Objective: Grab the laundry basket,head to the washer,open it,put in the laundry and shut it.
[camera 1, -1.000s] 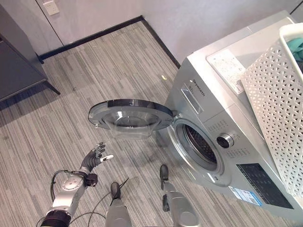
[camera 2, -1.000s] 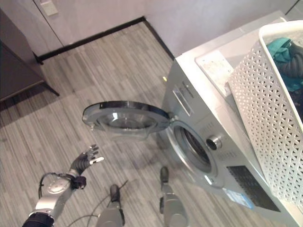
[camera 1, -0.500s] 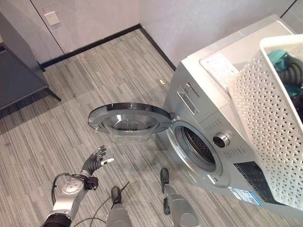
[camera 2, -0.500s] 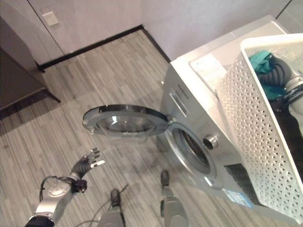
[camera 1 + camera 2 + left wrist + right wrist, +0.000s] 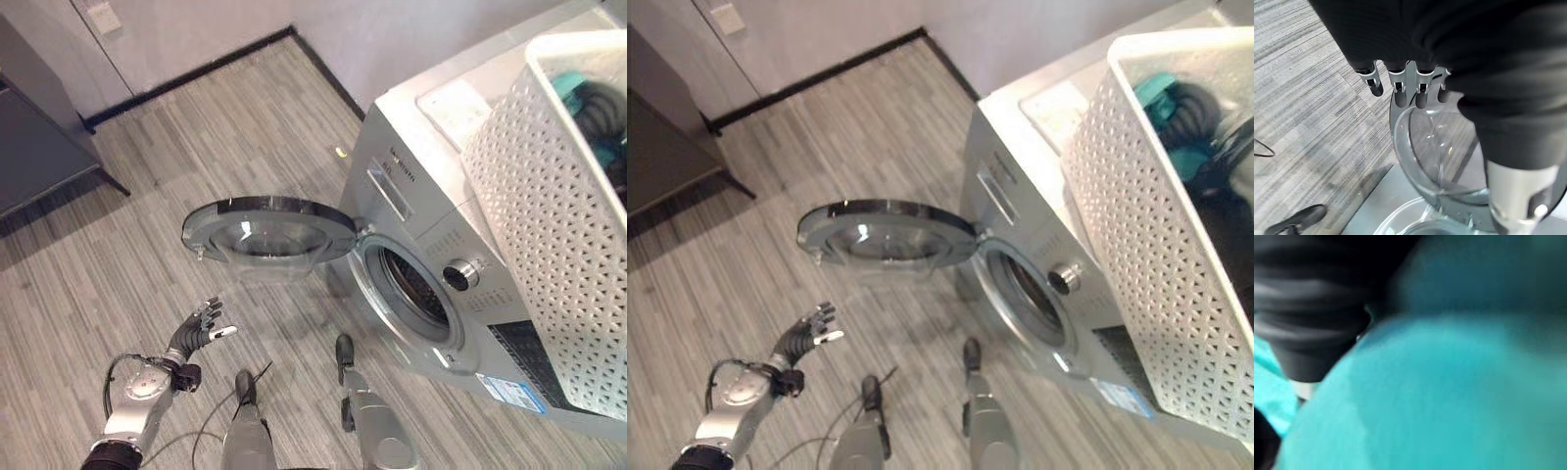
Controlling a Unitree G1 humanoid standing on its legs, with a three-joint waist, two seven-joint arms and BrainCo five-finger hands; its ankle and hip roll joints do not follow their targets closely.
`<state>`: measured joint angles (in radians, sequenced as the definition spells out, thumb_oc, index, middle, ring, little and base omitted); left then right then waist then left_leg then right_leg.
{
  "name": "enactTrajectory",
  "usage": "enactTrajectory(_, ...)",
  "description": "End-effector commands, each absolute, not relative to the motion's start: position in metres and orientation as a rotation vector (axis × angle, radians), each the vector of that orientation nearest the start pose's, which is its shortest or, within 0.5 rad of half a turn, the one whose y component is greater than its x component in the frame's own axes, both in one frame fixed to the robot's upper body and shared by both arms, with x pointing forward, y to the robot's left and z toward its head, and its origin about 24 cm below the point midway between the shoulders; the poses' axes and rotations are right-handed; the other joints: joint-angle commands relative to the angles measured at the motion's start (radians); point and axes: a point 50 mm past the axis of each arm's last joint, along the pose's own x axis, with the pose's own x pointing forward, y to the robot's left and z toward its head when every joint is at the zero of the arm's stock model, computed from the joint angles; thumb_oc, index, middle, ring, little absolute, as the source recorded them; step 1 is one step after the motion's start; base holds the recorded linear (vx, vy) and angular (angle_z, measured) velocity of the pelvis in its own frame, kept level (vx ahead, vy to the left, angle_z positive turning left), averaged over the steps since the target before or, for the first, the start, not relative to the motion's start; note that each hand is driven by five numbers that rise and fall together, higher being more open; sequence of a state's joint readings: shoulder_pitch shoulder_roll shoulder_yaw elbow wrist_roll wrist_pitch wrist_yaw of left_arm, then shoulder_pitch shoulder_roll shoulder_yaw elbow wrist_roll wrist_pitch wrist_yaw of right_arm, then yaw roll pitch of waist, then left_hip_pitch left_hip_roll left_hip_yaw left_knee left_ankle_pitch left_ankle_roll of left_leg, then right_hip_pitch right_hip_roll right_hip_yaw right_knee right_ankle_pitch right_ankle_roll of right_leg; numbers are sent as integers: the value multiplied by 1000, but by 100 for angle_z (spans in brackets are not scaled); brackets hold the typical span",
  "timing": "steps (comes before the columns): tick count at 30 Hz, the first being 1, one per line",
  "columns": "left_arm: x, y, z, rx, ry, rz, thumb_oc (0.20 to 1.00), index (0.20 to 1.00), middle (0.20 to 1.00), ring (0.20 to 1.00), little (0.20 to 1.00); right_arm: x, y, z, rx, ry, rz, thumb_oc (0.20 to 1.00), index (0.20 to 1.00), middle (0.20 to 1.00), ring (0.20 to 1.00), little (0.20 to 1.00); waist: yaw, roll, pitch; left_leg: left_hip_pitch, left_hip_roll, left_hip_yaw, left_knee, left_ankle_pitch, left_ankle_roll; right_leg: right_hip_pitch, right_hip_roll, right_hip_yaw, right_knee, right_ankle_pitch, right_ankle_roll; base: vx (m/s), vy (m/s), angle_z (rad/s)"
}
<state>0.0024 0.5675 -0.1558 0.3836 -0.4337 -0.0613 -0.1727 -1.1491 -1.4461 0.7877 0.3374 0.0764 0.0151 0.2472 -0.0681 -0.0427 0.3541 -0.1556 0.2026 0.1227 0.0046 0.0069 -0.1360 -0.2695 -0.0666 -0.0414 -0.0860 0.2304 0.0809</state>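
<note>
A silver washer (image 5: pixel 421 186) stands at the right with its round glass door (image 5: pixel 269 230) swung wide open, the dark drum opening (image 5: pixel 416 289) bare. On the washer's top sits a white lattice laundry basket (image 5: pixel 549 196) holding teal laundry (image 5: pixel 1151 90). My right hand (image 5: pixel 1193 106) is down inside the basket among the clothes. Its wrist view shows the dark cover (image 5: pixel 1312 308) pressed against teal cloth (image 5: pixel 1449 391), fingers hidden. My left hand (image 5: pixel 201 328) hovers open well above the floor, below the door, with the door glass (image 5: pixel 1435 147) just past its straight fingers (image 5: pixel 1396 78).
A dark cabinet (image 5: pixel 39 137) stands at the back left on thin legs. The wall with a black skirting board (image 5: pixel 196 73) runs behind, with a socket plate (image 5: pixel 103 17) on it. A small yellow scrap (image 5: pixel 339 152) lies on the floor by the washer.
The camera has shifted, so more of the basket's inside shows. The left hand stays open below the door; the right hand remains in the basket.
</note>
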Motion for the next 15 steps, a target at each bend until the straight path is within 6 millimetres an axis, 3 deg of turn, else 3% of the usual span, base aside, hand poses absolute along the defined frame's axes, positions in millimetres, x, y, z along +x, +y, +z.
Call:
enactTrajectory(1, 237, 266, 8, 161, 277, -162, 1000, 1000, 1000, 1000, 1000, 324, -294, 292, -1489, 36, 208, 1000, 1000, 1000, 1000, 1000, 18, -37, 39, -28, 23, -30, 136, -74, 26, -27, -64, 45, 155, -145, 37, 17, 9, 4)
enactTrajectory(7, 239, 262, 6, 151, 280, -166, 1000, 1000, 1000, 1000, 1000, 325, -317, 309, -1339, -44, 5, 1000, 1000, 1000, 1000, 1000, 15, -39, 34, -26, 23, -27, 139, -83, 29, -28, -64, 49, 156, -143, 38, 0, 0, 0)
enactTrajectory(15, 239, 261, 6, 152, 287, -183, 1000, 1000, 1000, 1000, 1000, 316, -321, 322, -1346, -44, 1, 1000, 1000, 1000, 1000, 1000, 6, -44, 29, -31, 24, -23, 145, -88, 28, -35, -66, 51, 159, -144, 41, 0, 0, 0)
